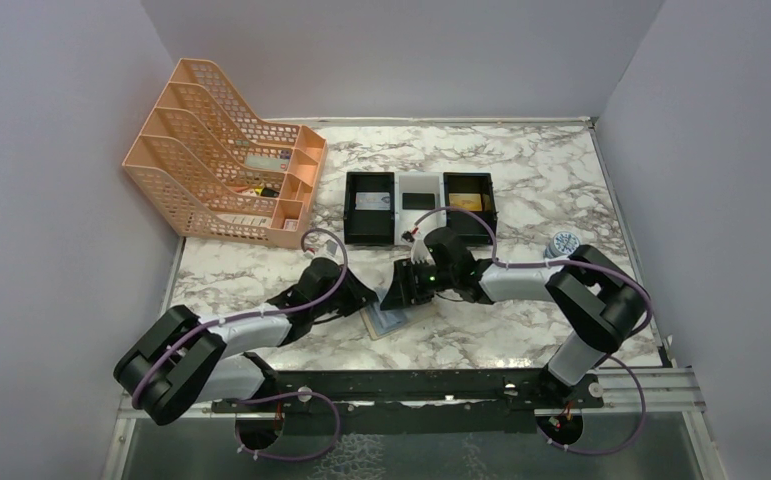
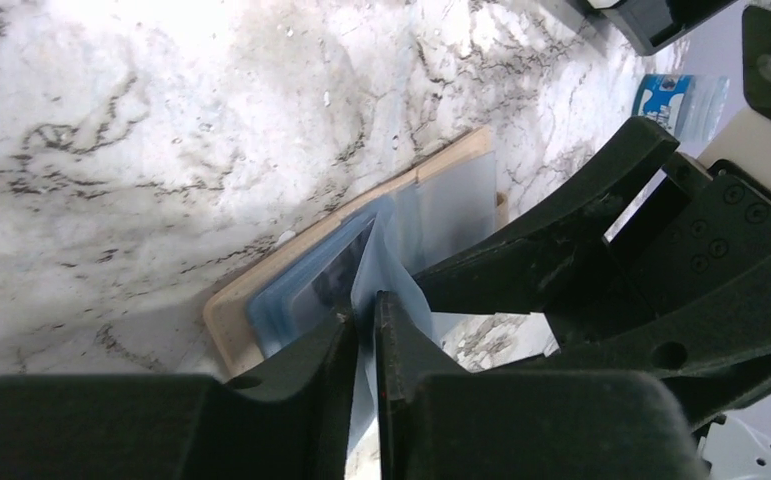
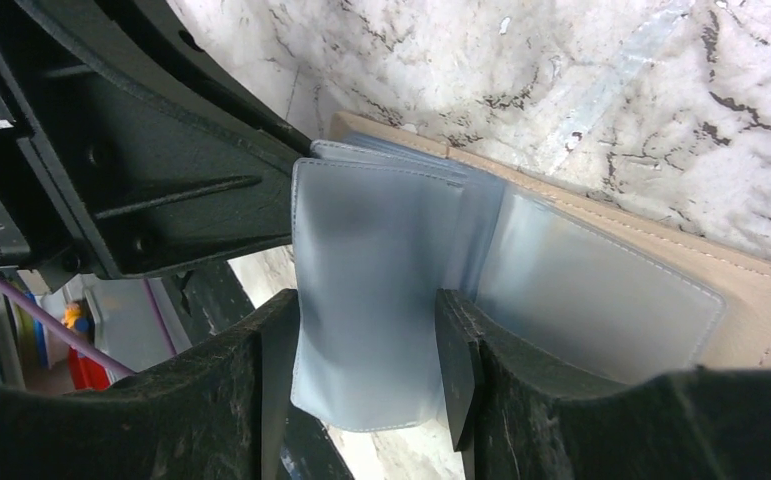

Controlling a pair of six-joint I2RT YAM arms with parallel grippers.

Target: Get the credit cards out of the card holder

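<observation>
**A:** Where's the card holder?

**B:** The card holder [image 1: 386, 322] lies open on the table [image 1: 521, 180], low centre of the top view. It sits between my two arms, tan cover down, clear sleeves fanned upward.

**A:** And the pincers?

**B:** My left pincer [image 2: 365, 310] has narrowed onto one sleeve [image 2: 386, 265] and pinches the thin leaf near the fingertips. My right pincer [image 3: 366, 300] stands half wide and straddles the same sleeve [image 3: 361, 230]. As far as I can see, it isn't clamped on it.

**A:** What worries you?

**B:** First, nothing pins the cover. If I lift with the left, I think the whole holder comes up instead of the sleeve opening. Second, that film looks slick and floppy, so it could slide out of so small a bite. If I pull hard, it could tear at the spine.

**A:** And the cards?

**B:** I can't make them out clearly. There's something dark inside one sleeve, nothing surer. So my right could close on film alone, or a loosened card could drop and skate across the marble.

**A:** Anything else?

**B:** The two pincers are crowded just beside each other, so one careless move knocks them together.
</observation>
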